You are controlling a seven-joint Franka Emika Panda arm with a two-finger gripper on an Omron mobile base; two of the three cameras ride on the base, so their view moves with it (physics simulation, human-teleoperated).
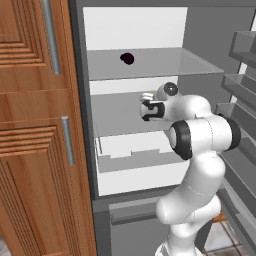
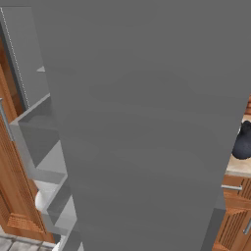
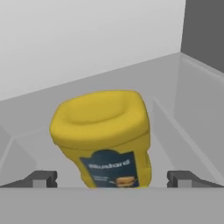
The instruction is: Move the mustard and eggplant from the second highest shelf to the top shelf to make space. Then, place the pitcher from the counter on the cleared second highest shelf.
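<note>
- Your tool [image 3: 112,178] stands released, jaws wide.
- The mustard [image 3: 103,138] sits between the fingertips, at twelve o'clock, long axis pointing away from you.

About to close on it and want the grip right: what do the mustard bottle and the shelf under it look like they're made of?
The mustard looks like smooth, matte yellow plastic with rounded, moulded edges and a printed blue label, so probably a squeezable bottle. The second highest shelf looks like translucent grey glass or clear plastic: a thin flat panel with faint edge lines. Both are rendered, so that is only a guess.
</note>
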